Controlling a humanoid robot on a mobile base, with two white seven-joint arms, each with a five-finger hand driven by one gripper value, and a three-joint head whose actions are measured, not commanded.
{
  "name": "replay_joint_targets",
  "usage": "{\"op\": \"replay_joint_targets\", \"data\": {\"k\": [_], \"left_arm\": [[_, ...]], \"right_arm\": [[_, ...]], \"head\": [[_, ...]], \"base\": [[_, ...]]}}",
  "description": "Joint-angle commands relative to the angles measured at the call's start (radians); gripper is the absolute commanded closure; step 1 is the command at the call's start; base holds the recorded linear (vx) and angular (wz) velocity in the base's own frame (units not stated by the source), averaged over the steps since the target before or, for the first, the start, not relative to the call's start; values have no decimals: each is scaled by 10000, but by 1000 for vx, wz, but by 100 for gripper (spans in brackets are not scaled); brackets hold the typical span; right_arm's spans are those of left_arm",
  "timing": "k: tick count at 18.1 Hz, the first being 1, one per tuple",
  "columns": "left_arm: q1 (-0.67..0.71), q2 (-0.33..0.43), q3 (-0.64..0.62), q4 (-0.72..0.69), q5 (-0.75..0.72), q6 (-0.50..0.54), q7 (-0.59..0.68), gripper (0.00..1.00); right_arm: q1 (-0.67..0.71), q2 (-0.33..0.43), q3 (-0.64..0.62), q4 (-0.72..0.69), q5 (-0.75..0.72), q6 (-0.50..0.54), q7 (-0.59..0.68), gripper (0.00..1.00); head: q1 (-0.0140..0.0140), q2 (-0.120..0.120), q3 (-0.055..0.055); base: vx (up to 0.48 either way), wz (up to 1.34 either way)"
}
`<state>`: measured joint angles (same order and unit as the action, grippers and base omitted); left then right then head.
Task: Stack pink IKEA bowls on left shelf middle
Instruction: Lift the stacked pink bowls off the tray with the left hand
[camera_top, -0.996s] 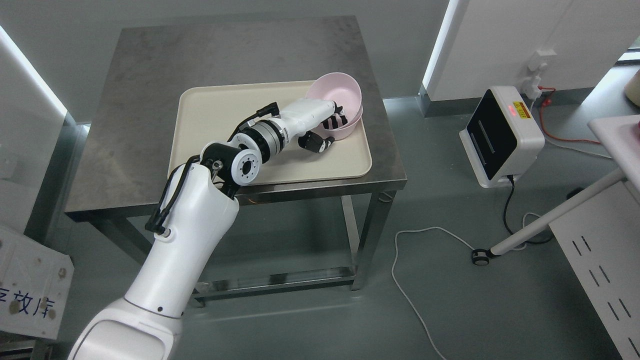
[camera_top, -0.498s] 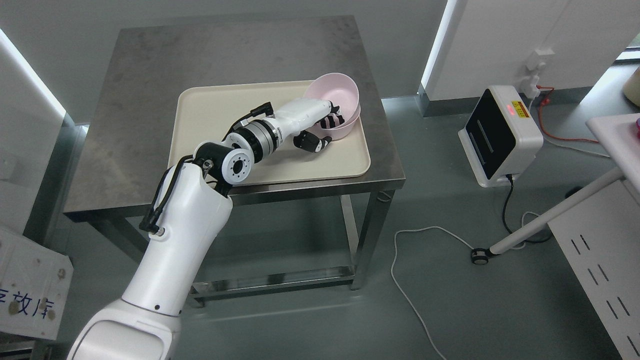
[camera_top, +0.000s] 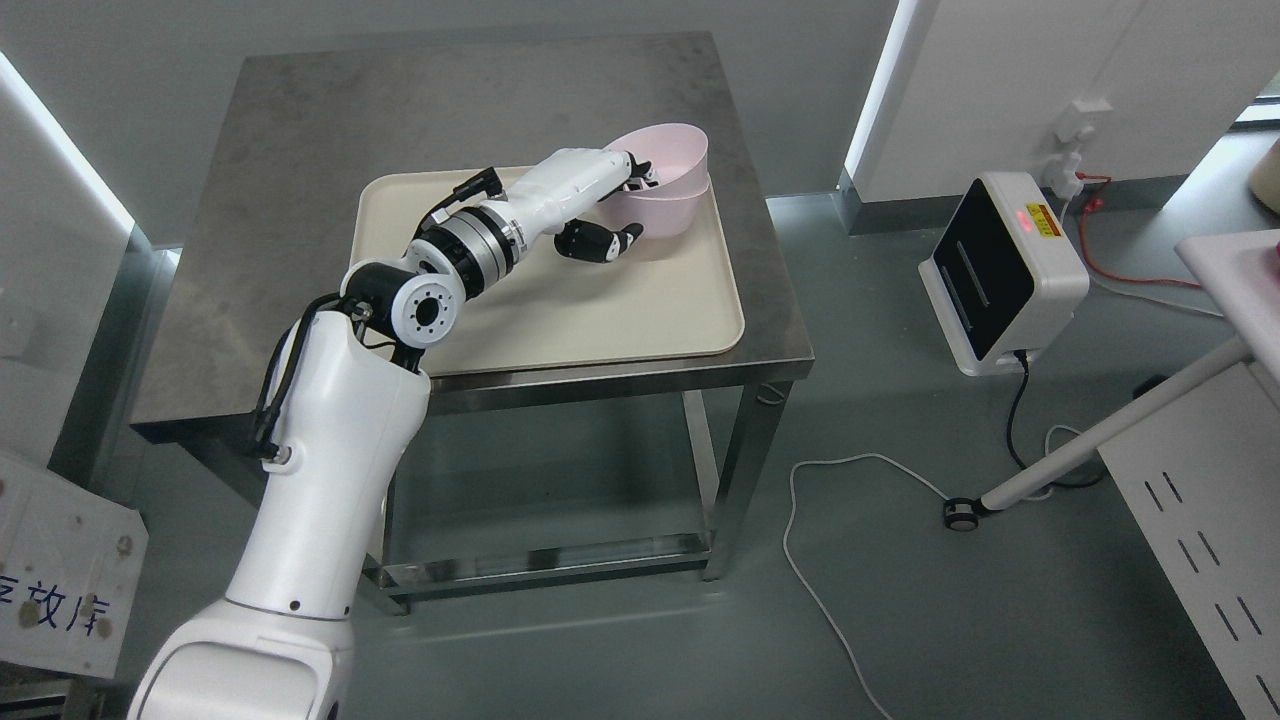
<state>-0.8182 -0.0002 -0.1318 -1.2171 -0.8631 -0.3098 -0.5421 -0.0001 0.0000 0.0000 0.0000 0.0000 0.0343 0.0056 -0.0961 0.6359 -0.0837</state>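
Head view, left robot hand (camera_top: 600, 215) gripping pink bowls (camera_top: 668, 185) (nested), above tray (camera_top: 560, 320)

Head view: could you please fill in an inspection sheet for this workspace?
Surface: steel table carrying a cream tray.
Job's things: two nested pink bowls at the tray's far right corner, tilted.
Clutter: nothing seen.
Hands: left hand grips the bowls' near rim, fingers inside, thumb outside; right not in view.
Cables: white cable and black cable on the floor; red cable by the wall socket.
Surroundings: white device on the floor, white labelled box at lower left.
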Motion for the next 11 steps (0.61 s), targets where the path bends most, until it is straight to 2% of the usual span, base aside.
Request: {"op": "replay_joint_targets", "data": {"k": [1, 8, 11], "left_arm": [[158, 176, 2787, -789, 561, -1117, -131, 99], [1981, 176, 5012, -2584, 1925, -3985, -1311, 98], [2734, 176, 5322, -3014, 2509, -4756, -1512, 98]], "right_arm": [[292, -175, -107, -338, 0, 10, 5, 0], [292, -175, -123, -338, 0, -6, 5, 0], [292, -175, -123, -338, 0, 9, 5, 0]], "head": [[0, 0, 0], [0, 0, 0], [0, 0, 0]], "base": [[0, 0], [-21, 33], [-131, 233]]}}
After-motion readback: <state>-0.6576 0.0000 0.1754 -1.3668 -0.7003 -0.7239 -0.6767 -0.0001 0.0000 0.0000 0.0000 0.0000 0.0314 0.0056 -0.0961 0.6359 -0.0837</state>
